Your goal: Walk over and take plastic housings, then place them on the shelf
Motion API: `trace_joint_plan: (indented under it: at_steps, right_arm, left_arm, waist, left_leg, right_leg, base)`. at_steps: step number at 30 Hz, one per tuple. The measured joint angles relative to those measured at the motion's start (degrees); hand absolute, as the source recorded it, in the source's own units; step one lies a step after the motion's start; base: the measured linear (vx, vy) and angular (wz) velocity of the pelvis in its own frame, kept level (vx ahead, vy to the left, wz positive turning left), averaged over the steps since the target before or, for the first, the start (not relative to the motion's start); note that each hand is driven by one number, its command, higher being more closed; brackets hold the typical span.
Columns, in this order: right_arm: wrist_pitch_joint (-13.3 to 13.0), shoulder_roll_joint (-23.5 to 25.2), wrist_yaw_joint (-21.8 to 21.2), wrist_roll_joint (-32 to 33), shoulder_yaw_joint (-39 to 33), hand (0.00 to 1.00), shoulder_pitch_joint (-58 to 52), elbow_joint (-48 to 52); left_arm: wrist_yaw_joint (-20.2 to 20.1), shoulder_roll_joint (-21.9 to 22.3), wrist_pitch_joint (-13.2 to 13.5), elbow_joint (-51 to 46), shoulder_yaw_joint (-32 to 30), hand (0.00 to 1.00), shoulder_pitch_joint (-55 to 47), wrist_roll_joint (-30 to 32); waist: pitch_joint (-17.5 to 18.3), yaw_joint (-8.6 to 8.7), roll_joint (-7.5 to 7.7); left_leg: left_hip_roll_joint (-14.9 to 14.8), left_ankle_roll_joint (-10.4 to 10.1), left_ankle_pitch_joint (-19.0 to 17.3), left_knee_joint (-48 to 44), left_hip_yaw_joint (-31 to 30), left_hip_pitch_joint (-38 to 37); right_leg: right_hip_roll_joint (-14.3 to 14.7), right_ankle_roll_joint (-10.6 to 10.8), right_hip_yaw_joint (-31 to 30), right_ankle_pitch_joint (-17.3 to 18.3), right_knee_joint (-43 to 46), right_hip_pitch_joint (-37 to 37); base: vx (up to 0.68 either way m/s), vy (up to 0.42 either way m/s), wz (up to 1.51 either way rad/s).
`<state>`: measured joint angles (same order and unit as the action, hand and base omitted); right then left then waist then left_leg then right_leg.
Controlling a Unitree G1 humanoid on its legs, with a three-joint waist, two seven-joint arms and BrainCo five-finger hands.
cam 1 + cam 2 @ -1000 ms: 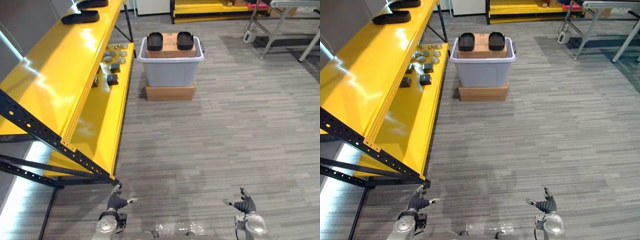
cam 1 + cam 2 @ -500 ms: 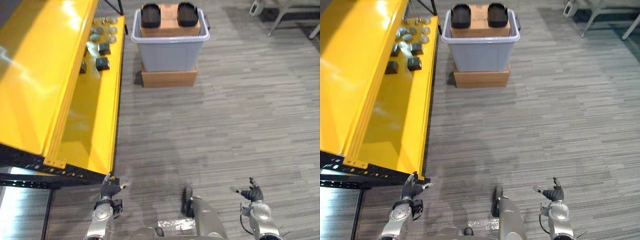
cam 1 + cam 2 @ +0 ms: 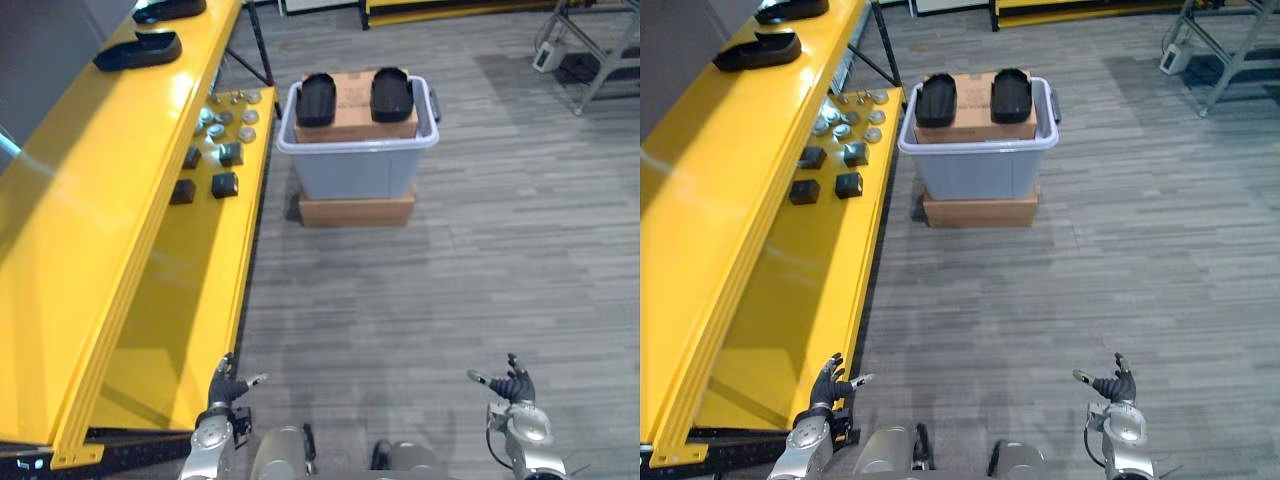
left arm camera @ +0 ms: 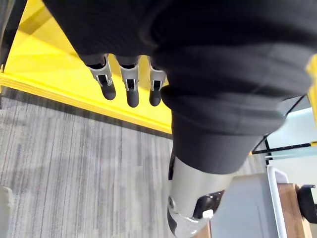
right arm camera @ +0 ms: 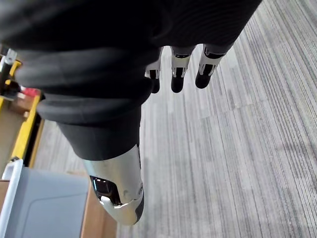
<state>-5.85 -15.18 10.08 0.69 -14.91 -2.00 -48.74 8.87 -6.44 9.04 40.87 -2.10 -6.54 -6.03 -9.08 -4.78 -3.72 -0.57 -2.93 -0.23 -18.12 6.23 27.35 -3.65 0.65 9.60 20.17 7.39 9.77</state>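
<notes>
yellow shelf (image 3: pixel 100 200), grey bin (image 3: pixel 360 175), black housings (image 3: pixel 316 100)

Grey striped carpet floor (image 3: pixel 480 280) all over, long glossy yellow metal shelf (image 3: pixel 90 230) down the left side (light bouncing off its top).

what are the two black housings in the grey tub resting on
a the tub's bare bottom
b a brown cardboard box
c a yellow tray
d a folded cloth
b: the two black housings lie side by side on top of the brown cardboard box that stands inside the grey tub.
</notes>
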Motion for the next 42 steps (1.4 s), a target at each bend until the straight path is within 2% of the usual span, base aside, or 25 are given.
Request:
trace_joint_plan:
  at_steps: [1, 2, 4, 5, 6, 7, 8, 10, 12, 14, 16, 17, 18, 20, 21, 22, 23, 25, 26, 27, 29, 31, 32, 36, 42]
  right_arm:
    - [0.0, 0.8, -0.1, 0.0, 0.2, 0.00, 0.3, -0.1]
    - [0.0, 1.4, -0.1, -0.1, 0.1, 0.00, 0.5, -0.4]
    - [0.0, 1.5, -0.1, -0.1, -0.1, 0.00, 0.7, -0.5]
    - [0.0, 1.7, -0.1, -0.2, -0.5, 0.00, 0.7, -0.5]
    - [0.0, 1.9, -0.1, -0.2, -0.5, 0.00, 0.4, -0.5]
    - [0.0, 2.2, -0.2, -0.3, -0.5, 0.00, 0.3, -0.6]
    - [0.0, 3.0, -0.2, -0.3, -0.3, 0.00, 0.3, -0.5]
    - [0.0, 3.4, -0.2, -0.3, 0.1, 0.00, 0.2, -0.5]
    - [-0.1, 3.5, -0.3, -0.3, 0.2, 0.00, 0.4, -0.5]
    - [0.0, 3.5, -0.3, -0.3, 0.3, 0.00, 0.5, -0.5]
    - [0.0, 3.5, -0.3, -0.3, 0.3, 0.00, 0.2, -0.5]
    - [0.0, 3.2, -0.3, -0.3, 0.2, 0.00, -0.5, -1.1]
    - [0.2, 2.8, -0.2, -0.3, 0.1, 0.00, -0.5, -2.0]
    - [0.7, 3.3, -0.2, -0.3, -1.1, 0.00, 0.1, -2.0]
    - [0.8, 3.4, -0.2, -0.3, -1.5, 0.00, -0.4, -2.0]
    - [0.9, 3.5, -0.3, -0.2, -2.0, 0.00, -1.3, -2.0]
    - [0.9, 3.5, -0.3, -0.2, -2.0, 0.00, -1.6, -2.0]
    - [0.9, 3.7, -0.3, 0.0, -2.0, 0.00, -1.6, -2.1]
    - [0.9, 3.7, -0.2, 0.7, -2.4, 0.00, -1.7, -2.2]
    - [0.8, 3.6, -0.1, 1.2, -2.8, 0.00, -1.9, -2.2]
    - [0.6, 3.6, -0.1, 1.6, -3.6, 0.00, -1.8, -2.2]
    - [0.5, 3.2, -0.1, 1.8, -4.3, 0.00, -2.6, -2.5]
    - [0.8, 3.4, 0.0, 2.1, -5.0, 0.00, -2.8, -3.6]
    - [1.2, 4.5, 0.0, 3.1, -5.0, 0.00, -4.0, -4.1]
    - [1.1, 4.9, 1.3, 4.1, -8.7, 0.00, -4.0, -4.2]
  left_arm:
    - [0.0, 0.2, -0.1, 0.8, -0.2, 0.00, 0.2, 0.0]
    - [-0.1, 1.1, -0.3, 1.7, 0.1, 0.00, 1.3, 0.1]
    - [-0.2, 1.8, -0.5, 2.3, 0.3, 0.00, 1.6, 0.1]
    - [-0.2, 1.8, -0.8, 3.1, 0.4, 0.00, 1.6, 0.1]
    - [-0.1, 1.5, -1.1, 3.2, 0.4, 0.00, 1.7, 0.1]
    - [0.0, 1.2, -1.2, 3.3, 0.3, 0.00, 1.7, 0.1]
    - [0.0, 0.8, -1.2, 3.4, 0.4, 0.00, 1.4, 0.1]
    - [0.0, 0.5, -1.2, 3.4, 0.4, 0.00, 1.3, 0.0]
    - [0.0, 0.3, -1.2, 3.5, 0.4, 0.00, 2.2, -0.1]
    - [0.0, 0.2, -1.2, 3.6, 0.1, 0.00, 2.6, -0.2]
    - [0.0, 0.2, -1.2, 3.8, 0.1, 0.00, 3.0, -0.2]
    - [0.1, 0.4, -1.2, 4.5, 0.1, 0.00, 3.0, -0.1]
    - [0.1, 1.0, -1.2, 5.4, 0.1, 0.00, 3.1, 0.0]
    - [0.1, 1.1, -1.2, 6.7, 0.2, 0.00, 3.3, 0.1]
    - [0.1, 1.4, -1.2, 6.9, 0.2, 0.00, 3.3, 0.1]
    - [0.1, 1.8, -1.2, 7.0, 0.3, 0.00, 3.7, 0.1]
    - [0.0, 1.9, -1.2, 7.0, 0.3, 0.00, 3.8, 0.1]
    - [0.0, 1.7, -1.2, 7.0, 0.4, 0.00, 3.9, 0.1]
    - [0.0, 2.0, -1.2, 7.2, 0.4, 0.00, 3.8, 0.1]
    - [0.0, 2.3, -1.2, 7.2, 0.5, 0.00, 3.8, 0.1]
    - [-0.1, 2.5, -1.2, 7.2, 0.5, 0.00, 3.2, 0.1]
    - [-0.1, 3.0, -1.3, 7.3, 0.9, 0.00, 2.9, 0.1]
    - [-0.1, 2.8, -1.3, 8.5, 1.7, 0.00, 2.8, 0.1]
    - [-0.1, 2.5, -1.4, 9.4, 2.0, 0.00, 3.0, 0.1]
    - [-0.1, 0.5, -1.4, 10.3, 1.9, 0.00, 2.1, 0.3]
  waist:
    - [0.3, -0.42, 1.79]
    - [0.5, 0.27, 3.51]
    - [0.6, 0.74, 4.26]
    - [0.6, 0.99, 4.55]
    - [0.6, 1.43, 4.75]
    - [0.6, 1.67, 4.75]
    - [0.5, 2.48, 4.52]
    - [0.4, 2.63, 3.68]
    - [0.0, 2.99, 2.41]
    - [-0.1, 3.97, 2.33]
    - [-0.3, 4.63, 2.55]
    - [-0.4, 5.41, 2.56]
    - [-0.2, 5.41, 1.49]
    - [-0.3, 5.36, 2.07]
    - [-0.2, 5.56, 1.92]
    - [-0.1, 5.68, 1.42]
    - [-0.2, 5.54, 1.20]
    - [0.0, 5.04, 0.38]
    - [-0.5, 3.89, 1.31]
    - [-0.5, 3.70, 1.41]
    - [-0.5, 3.79, 1.39]
    - [0.5, 3.87, -0.32]
    - [0.9, 3.86, -1.21]
    - [1.9, 4.02, 1.03]
    - [2.3, 3.87, 1.30]
  left_leg:
    - [1.8, 1.7, 0.4, -1.3, -0.5, 0.4]
    - [3.7, 7.7, -1.3, -5.0, -0.3, 1.3]
    - [4.8, 8.9, -5.7, -8.4, 0.3, 0.6]
    - [5.6, 9.6, -8.4, -8.5, 0.5, -2.3]
    - [6.2, 9.9, -9.8, -7.6, 0.4, -5.4]
    - [6.7, 10.2, -10.7, -6.6, 0.2, -8.5]
    - [6.9, 10.8, -11.1, -3.5, 0.2, -15.0]
    - [6.0, 10.8, -11.2, 0.6, 0.2, -21.8]
    - [3.4, 9.4, -12.3, 4.7, 0.4, -28.9]
    - [1.7, 8.6, -13.1, 6.5, 0.4, -32.0]
    - [0.3, 6.8, -14.2, 7.6, 0.2, -34.6]
    - [-0.7, 4.6, -15.5, 7.9, -0.5, -36.6]
    - [-1.9, 4.1, -15.8, 7.9, -1.0, -36.9]
    - [-2.3, 0.6, -13.6, 3.6, -2.1, -36.7]
    - [-2.5, 0.1, -13.4, -0.2, -2.2, -35.8]
    - [-4.1, -3.5, -11.2, -13.0, -2.6, -30.9]
    - [-5.3, -4.7, -10.6, -19.3, -2.8, -28.0]
    - [-8.6, -3.5, -11.6, -33.6, -1.6, -20.9]
    - [-9.1, -1.7, -12.8, -34.9, -0.3, -18.5]
    - [-8.8, -0.8, -13.4, -31.0, 0.6, -17.6]
    - [-7.0, -1.6, -14.0, -18.9, 0.8, -16.4]
    - [-5.6, -3.1, -7.1, -3.4, -0.1, -15.9]
    - [-5.6, -0.7, -5.2, -0.5, -1.0, -15.8]
    - [-3.3, 0.2, -3.3, 6.2, 0.1, -18.7]
    - [-2.4, 0.7, -2.6, 12.0, 2.7, -24.1]
  right_leg:
    - [-1.7, 0.5, -0.4, 0.3, 0.4, 0.1]
    - [-4.3, 2.3, -1.6, -0.3, 4.6, -1.1]
    - [-5.3, 5.0, -4.2, -1.3, 13.3, -3.4]
    - [-6.4, 11.3, -7.4, -4.7, 26.2, -7.5]
    - [-6.7, 15.1, -10.0, -7.3, 36.9, -11.5]
    - [-7.0, 15.0, -10.9, -7.3, 46.9, -15.0]
    - [-8.4, 12.0, -9.2, -6.0, 57.9, -20.0]
    - [-9.5, 7.1, -5.1, -4.4, 60.2, -24.0]
    - [-8.7, 3.1, 0.4, -1.7, 51.6, -30.2]
    - [-6.6, 2.7, 1.7, -1.7, 39.7, -34.3]
    - [-3.8, 4.3, 0.6, -7.9, 21.4, -35.5]
    - [-2.4, 0.7, -0.3, -20.0, 15.9, -34.2]
    - [-0.9, -1.7, 0.1, -19.6, 16.2, -33.6]
    - [-1.8, -4.3, -0.3, -12.7, 24.6, -34.8]
    - [-2.4, -4.6, 0.2, -10.8, 26.0, -34.0]
    - [-2.9, -4.6, 2.1, -7.8, 25.9, -30.8]
    - [-2.6, -4.8, 3.0, -7.3, 25.1, -29.2]
    - [-1.5, -5.4, 4.7, -6.6, 22.3, -24.4]
    - [-1.4, -5.4, 4.9, -6.6, 20.1, -21.2]
    - [-1.6, -5.4, 5.0, -6.6, 18.2, -18.4]
    - [-2.3, -4.9, 5.1, -6.3, 16.9, -16.2]
    - [-1.4, -3.0, 4.9, -5.5, 16.7, -16.0]
    - [-0.5, -1.8, 4.6, -4.7, 17.3, -16.0]
    - [-2.5, 0.0, 3.8, -5.2, 14.6, -15.6]
    - [-2.1, 1.5, 1.5, -8.0, 7.8, -11.0]
  base:
    - [0.78, 0.208, -0.07]
    - [0.79, 0.188, 0.15]
    - [0.61, 0.163, 0.15]
    - [0.67, 0.159, 0.05]
    - [0.66, 0.134, 0.06]
    - [0.72, 0.085, 0.03]
    - [0.55, 0.050, -0.09]
    - [0.50, 0.023, -0.24]
    - [0.51, -0.068, -0.26]
    - [0.51, -0.172, -0.01]
    - [0.49, -0.235, 0.23]
    - [0.45, -0.206, 0.16]
    - [0.53, -0.240, -0.06]
    - [0.47, -0.238, 0.03]
    - [0.52, -0.284, 0.66]
    - [0.41, -0.211, 0.63]
    - [0.39, -0.202, 0.61]
    - [0.27, -0.140, 0.26]
    - [0.32, -0.129, 0.10]
    - [0.29, -0.064, 0.03]
    - [0.21, 0.008, -0.02]
    - [0.19, 0.077, -0.04]
    - [0.18, 0.084, 0.04]
    - [0.14, 0.065, -0.02]
    - [0.11, 0.068, -0.22]
